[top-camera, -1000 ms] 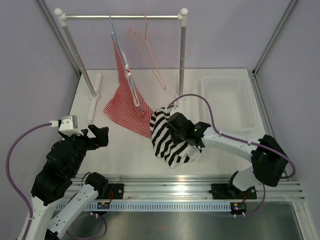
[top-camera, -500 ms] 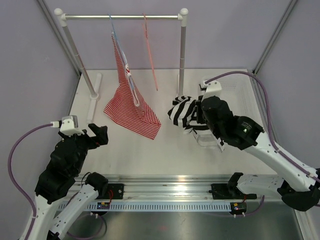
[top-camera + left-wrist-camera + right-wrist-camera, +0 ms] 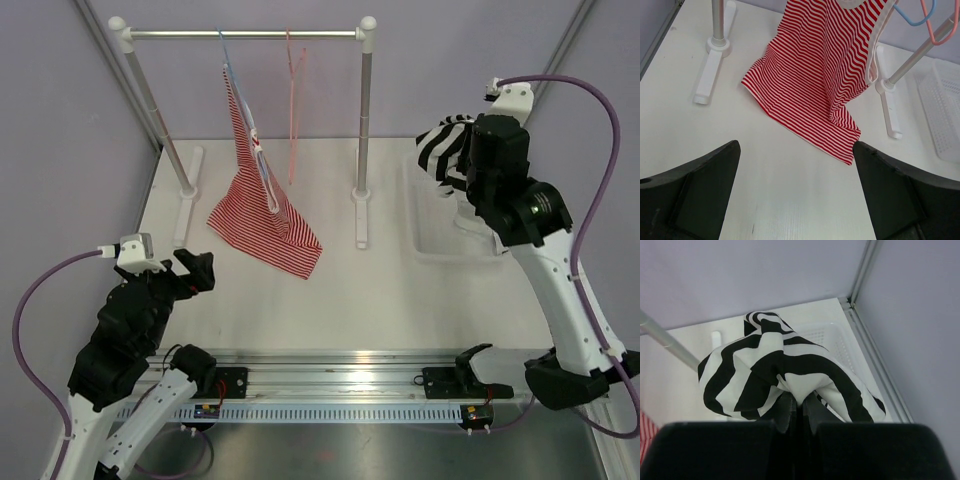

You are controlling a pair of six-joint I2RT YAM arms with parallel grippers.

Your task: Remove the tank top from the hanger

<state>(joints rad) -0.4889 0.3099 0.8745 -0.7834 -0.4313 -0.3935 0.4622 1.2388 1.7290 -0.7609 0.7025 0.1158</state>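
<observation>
The black-and-white striped tank top (image 3: 441,146) hangs bunched from my right gripper (image 3: 462,160), which is shut on it and holds it in the air above the white basket (image 3: 470,248). In the right wrist view the tank top (image 3: 785,375) fills the middle and my right gripper (image 3: 801,407) pinches a fold of it. The pale pink hanger (image 3: 293,110) hangs bare from the rail (image 3: 240,34), its lower tip also in the left wrist view (image 3: 935,22). My left gripper (image 3: 796,190) is open and empty, high over the table at the near left (image 3: 195,268).
A red-and-white thin-striped top (image 3: 262,215) hangs on a light blue hanger (image 3: 232,75) from the rail, its hem on the table (image 3: 825,95). The rack stands on two white feet (image 3: 187,195) (image 3: 362,215). Frame posts rise at the corners.
My right gripper has carried the striped tank top from the table's middle up and to the right, over the basket. The pink hanger swung and now hangs edge-on. The left arm barely moved.
</observation>
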